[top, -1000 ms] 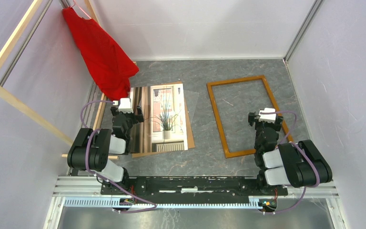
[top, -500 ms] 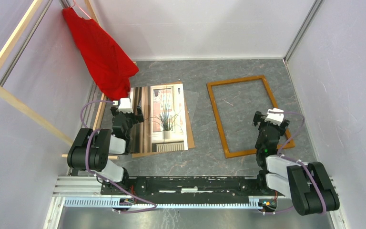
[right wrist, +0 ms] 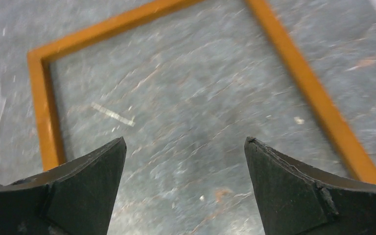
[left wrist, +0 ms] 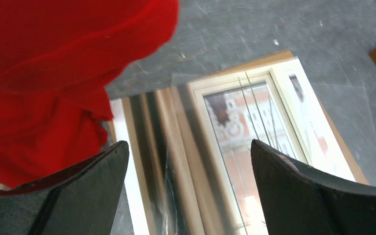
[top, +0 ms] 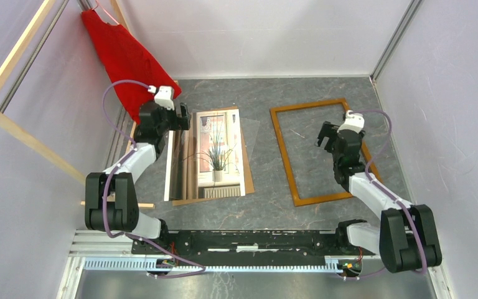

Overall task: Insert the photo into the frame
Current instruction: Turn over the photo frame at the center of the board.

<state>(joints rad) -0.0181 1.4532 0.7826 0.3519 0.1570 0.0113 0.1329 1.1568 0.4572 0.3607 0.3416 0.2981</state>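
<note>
The left end effector (top: 180,119) hangs over the far left corner of the photo (top: 208,154), just in front of the red cloth (top: 131,68) that droops from the wooden rack (top: 12,53). In my left wrist feed both fingers (left wrist: 63,196) stand well apart with nothing between them. Below them I see the print's brownish bands and window panes (left wrist: 235,137), and the red cloth (left wrist: 44,73) fills the upper left.

The photo lies flat on the grey bench (top: 267,208), left of centre, resting on a brown backing panel (top: 247,168) that shows along its right and far edges. A clear sheet (top: 255,134) lies over the photo and pokes out to the right.

The frame (top: 309,105) lies flat on the right half of the bench, well apart from the photo, with bare bench showing through its opening. The right end effector (top: 325,134) hovers above that opening. In the right wrist feed its fingers (right wrist: 68,191) are spread wide and hold nothing, and the orange rails (right wrist: 41,107) are beyond them. I cannot tell how high either end effector sits above the bench.
</note>
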